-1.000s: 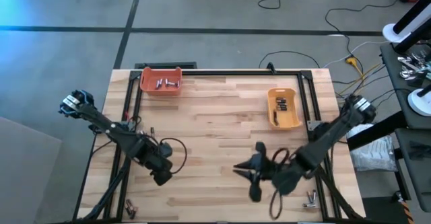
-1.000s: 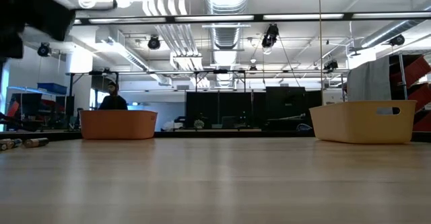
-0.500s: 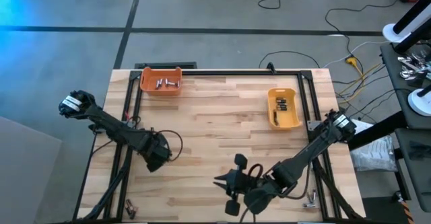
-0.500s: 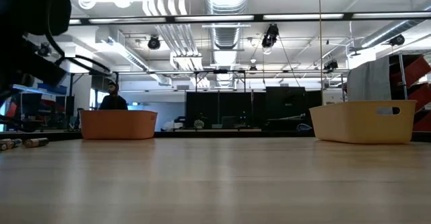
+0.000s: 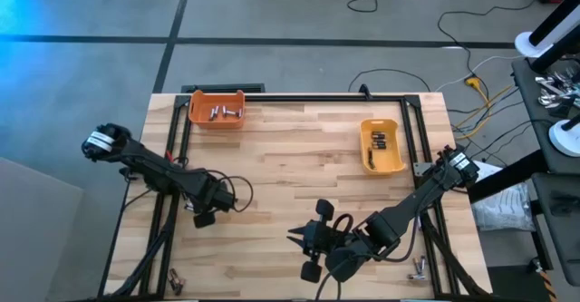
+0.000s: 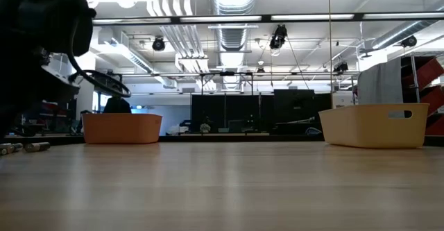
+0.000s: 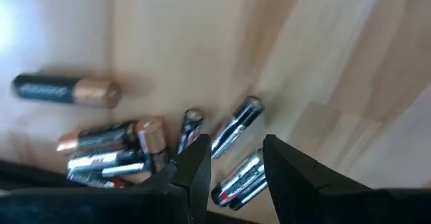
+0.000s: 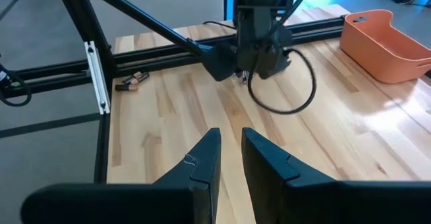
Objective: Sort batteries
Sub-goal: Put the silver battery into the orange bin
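Lowering left gripper (image 5: pixel 201 219), batteries (image 7: pixel 222 153) below

Left claw (image 7: pixel 232 158) slightly parted, right claw (image 8: pixel 230 148) slightly parted

No readable text, brand or number on batteries (image 7: pixel 225 146) or bins.

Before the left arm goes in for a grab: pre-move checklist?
1. Left tool open: ok, fingers apart.
2. Batteries under it: ok, a loose pile on the wood.
3. One battery isolated for the grab: not ok, several lie touching.
4. Right tool out of the way: ok, nearly closed, empty, over bare table.
5. Orange bin and yellow bin unblocked: ok.
6. Left tool's height above the pile: cannot tell.
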Tool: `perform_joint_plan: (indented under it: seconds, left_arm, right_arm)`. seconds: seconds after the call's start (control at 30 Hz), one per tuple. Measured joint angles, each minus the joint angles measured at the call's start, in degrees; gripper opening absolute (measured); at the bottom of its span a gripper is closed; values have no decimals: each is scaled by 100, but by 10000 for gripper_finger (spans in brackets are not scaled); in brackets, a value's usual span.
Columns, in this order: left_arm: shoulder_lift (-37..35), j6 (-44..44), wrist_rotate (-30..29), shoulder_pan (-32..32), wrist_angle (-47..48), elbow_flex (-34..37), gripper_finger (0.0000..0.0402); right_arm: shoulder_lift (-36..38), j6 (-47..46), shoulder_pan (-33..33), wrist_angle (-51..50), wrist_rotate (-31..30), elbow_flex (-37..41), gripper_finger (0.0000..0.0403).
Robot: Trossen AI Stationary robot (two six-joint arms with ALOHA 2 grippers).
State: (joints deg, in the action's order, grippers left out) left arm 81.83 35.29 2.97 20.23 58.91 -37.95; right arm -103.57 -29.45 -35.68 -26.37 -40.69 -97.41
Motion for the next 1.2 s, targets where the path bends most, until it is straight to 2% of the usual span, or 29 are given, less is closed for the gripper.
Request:
perform_joint_plan:
  seconds: [0.43, 0.57, 0.7, 0.83, 1.0, 1.2]
  left_arm:
    - [1123, -1431, 128, -2, -138, -182, 110]
    - [1217, -1938, 69, 2, -122, -344, 74]
    - [1223, -1624, 61, -1, -134, -366, 16]
    - [1188, -1357, 82, 15, -109, -416, 15]
    - [1178, -1410, -247, 22, -404, -920, 5]
    - [1188, -2225, -856, -187, -399, -2072, 2]
  right_arm:
    - [0, -400, -97, -96, 189, 3, 52]
    - [4, -398, -144, -94, 280, 5, 52]
    - [61, -374, -157, -97, 343, 10, 52]
    - [92, -398, -168, -79, 333, 10, 52]
    - [90, -398, -164, -74, 323, 10, 52]
    - [81, -344, -88, -63, 319, 30, 52]
